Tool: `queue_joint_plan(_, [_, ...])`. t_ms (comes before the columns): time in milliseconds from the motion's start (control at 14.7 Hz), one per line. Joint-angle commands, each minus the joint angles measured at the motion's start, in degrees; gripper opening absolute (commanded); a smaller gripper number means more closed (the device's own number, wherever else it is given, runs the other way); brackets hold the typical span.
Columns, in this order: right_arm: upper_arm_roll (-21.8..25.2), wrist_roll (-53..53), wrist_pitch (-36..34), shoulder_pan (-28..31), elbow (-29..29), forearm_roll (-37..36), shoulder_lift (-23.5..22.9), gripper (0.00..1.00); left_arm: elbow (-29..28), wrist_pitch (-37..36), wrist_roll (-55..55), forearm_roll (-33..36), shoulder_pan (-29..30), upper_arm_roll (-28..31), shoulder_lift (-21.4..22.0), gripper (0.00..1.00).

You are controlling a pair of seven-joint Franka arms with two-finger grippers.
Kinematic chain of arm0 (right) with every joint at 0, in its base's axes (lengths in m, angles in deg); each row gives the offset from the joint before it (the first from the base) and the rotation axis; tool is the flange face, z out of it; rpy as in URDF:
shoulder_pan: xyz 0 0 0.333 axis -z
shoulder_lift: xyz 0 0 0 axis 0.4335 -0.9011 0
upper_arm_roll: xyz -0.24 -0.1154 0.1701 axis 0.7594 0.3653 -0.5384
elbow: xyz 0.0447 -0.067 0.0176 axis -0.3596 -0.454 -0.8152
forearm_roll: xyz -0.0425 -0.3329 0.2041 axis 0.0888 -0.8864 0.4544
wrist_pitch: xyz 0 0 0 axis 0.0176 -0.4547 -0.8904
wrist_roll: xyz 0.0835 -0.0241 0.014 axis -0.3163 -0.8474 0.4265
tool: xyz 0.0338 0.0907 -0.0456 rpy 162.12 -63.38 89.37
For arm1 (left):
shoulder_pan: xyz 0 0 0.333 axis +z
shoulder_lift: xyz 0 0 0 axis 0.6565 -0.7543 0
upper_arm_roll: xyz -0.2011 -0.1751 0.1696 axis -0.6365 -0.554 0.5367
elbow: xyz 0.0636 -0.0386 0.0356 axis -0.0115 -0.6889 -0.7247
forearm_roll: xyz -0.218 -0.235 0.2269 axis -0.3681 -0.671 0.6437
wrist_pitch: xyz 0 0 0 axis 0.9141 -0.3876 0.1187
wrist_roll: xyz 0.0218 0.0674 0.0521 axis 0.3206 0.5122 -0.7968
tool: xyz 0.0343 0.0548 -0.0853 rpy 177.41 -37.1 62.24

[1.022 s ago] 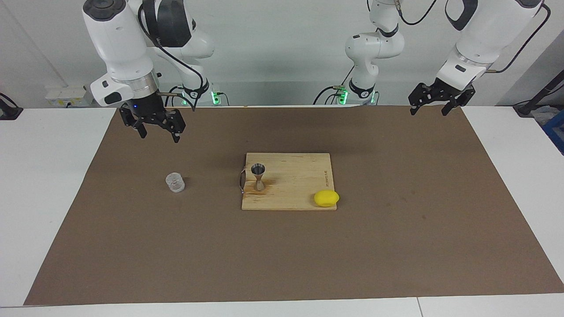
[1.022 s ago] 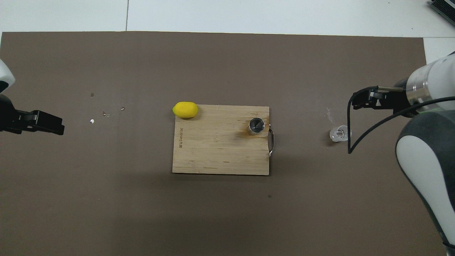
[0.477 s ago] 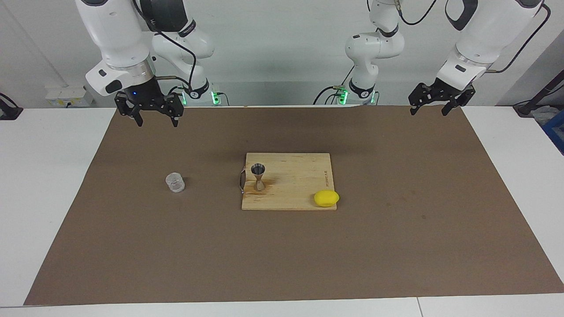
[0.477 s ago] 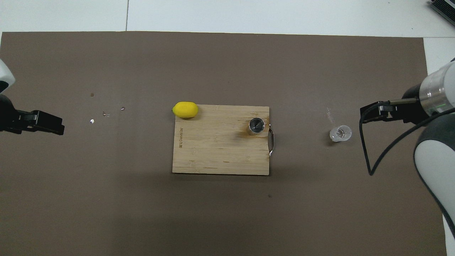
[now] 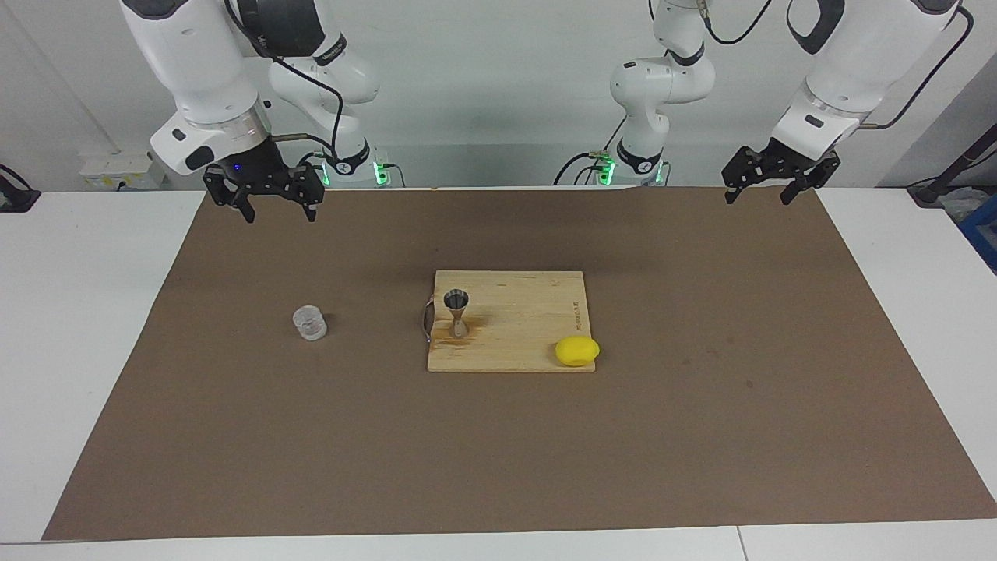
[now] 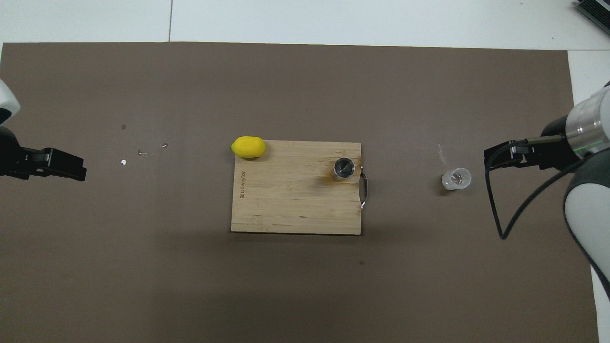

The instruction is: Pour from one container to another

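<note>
Glass cup (image 5: 309,322) sits on the mat under and forward of my right gripper (image 5: 265,204), jaws wide, holding nothing; my left one's well apart.

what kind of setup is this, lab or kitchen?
Likely a robot lab staging a bar-prep scene: two Franka arms at a white table under a brown mat, with a jigger on a cutting board.

The small clear glass cup (image 5: 310,322) with a thick textured wall is seen upright on the brown mat toward the right arm's end of the table, well apart from the shiny steel jigger (image 5: 456,312) (hourglass-shaped), which is placed upright on the wooden board (image 5: 530,308) near its handle.
</note>
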Motion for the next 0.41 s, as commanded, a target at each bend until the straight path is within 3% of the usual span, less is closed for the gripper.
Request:
queue_joint_plan(0, [-0.4,1.8,0.4,1.0,-1.8,1.5,1.6,1.00,0.0,-0.2,0.6,0.2,-0.7,0.5,0.0,1.00])
queue_joint_plan(341, [-0.4,1.0,0.5,0.9,-1.8,1.4,1.6,1.00,0.0,-0.2,0.6,0.2,-0.7,0.6,0.0,1.00])
